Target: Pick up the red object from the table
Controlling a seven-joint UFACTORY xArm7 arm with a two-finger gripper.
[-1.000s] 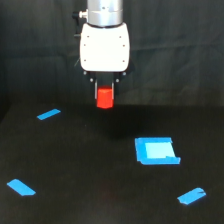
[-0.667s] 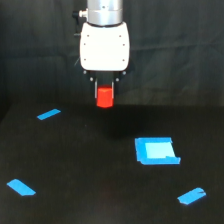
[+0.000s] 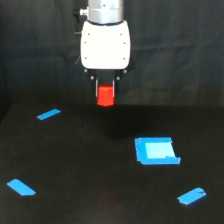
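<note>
Nearest the camera, 2 blue tape strips [image 3: 21, 187] [image 3: 191, 196] lie on the black worktop [image 3: 80, 170], 1 at each lower corner. Mid-field: blue square [image 3: 156, 150], toward the exterior view's right. 1 more strip [image 3: 48, 114] farther back on the left. Farthest: white arm head, fingers [image 3: 105, 92] pointing down, closed against the sides of the red object [image 3: 105, 96]. Object appears clear of the worktop, upright, bottom edge below the fingertips. Judgement: lift stage, pick nearly complete. To finish well: keep squeeze constant, rise straight up, no wrist rotation, slow enough that the short cylinder does not slide downward.
</note>
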